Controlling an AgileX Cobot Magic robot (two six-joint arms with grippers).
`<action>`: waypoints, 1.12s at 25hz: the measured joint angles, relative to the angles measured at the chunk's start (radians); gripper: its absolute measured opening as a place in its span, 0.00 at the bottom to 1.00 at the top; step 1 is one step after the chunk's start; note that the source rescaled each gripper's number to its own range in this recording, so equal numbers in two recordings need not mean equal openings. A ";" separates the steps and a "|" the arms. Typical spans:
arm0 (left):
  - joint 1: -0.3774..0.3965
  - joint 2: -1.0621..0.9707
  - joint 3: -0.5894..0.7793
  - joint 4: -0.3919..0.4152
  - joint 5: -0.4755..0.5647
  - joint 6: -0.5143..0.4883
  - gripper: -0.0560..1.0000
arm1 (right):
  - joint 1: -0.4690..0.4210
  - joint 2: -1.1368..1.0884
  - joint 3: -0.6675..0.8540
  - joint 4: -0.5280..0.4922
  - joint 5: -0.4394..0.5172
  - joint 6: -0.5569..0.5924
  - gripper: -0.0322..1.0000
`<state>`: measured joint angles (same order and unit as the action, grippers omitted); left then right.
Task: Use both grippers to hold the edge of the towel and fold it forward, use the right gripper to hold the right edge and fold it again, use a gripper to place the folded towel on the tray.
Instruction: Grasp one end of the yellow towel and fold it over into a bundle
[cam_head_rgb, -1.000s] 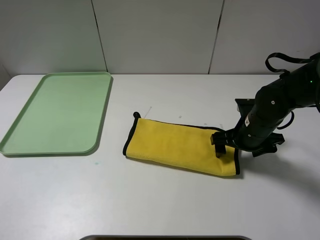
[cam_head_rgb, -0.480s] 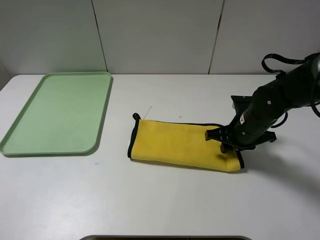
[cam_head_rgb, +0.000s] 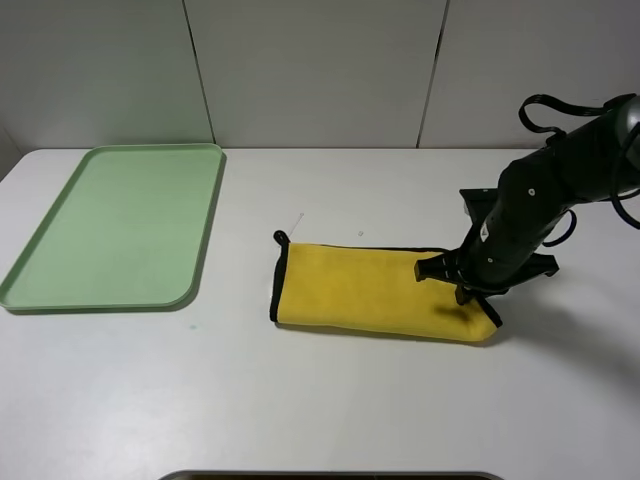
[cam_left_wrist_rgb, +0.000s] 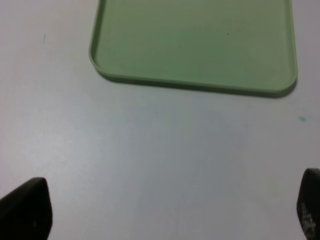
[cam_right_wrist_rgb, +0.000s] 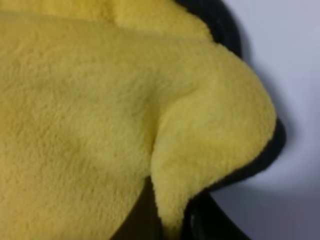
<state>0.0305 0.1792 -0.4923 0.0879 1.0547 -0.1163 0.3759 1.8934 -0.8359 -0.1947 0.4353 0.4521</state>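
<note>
Well left of the towel you have the tray (cam_head_rgb: 110, 225), bare. It's the drop-off, so I'd expect nothing there till both folds are done. Your left gripper (cam_left_wrist_rgb: 167, 210) isn't in the high view. Its own cam shows the fingers wide apart w/ nothing btwn them, hanging over bare table (cam_left_wrist_rgb: 150, 150) near the tray's rim. That's parked clear of the towel, which fits, since fold no. 2 is a one-arm job.

The towel (cam_head_rgb: 360, 290) lies flat as a long yellow strip, doubled once by the look of it, w/ the black edge (cam_head_rgb: 277, 290) curving round its left end.

At the towel's right end your right gripper (cam_head_rgb: 462, 290) comes down steeply, forearm leaning in from the right. On the wrist cam the plush is bunched into a ridge running down btwn the dark fingers, so I judge it's clamped on the right edge. Gripping there makes sense, as that's the end to carry over leftward.
</note>
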 joint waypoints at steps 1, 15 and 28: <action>0.000 0.000 0.000 0.000 0.000 0.000 0.98 | 0.000 0.003 -0.018 -0.001 0.039 -0.017 0.08; 0.000 0.000 0.000 0.000 0.000 0.000 0.98 | 0.000 0.011 -0.338 -0.006 0.360 -0.218 0.08; 0.000 0.000 0.000 0.000 0.000 0.000 0.98 | -0.142 0.011 -0.462 -0.095 0.434 -0.320 0.08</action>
<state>0.0305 0.1792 -0.4923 0.0879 1.0547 -0.1163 0.2338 1.9049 -1.2976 -0.2900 0.8690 0.1325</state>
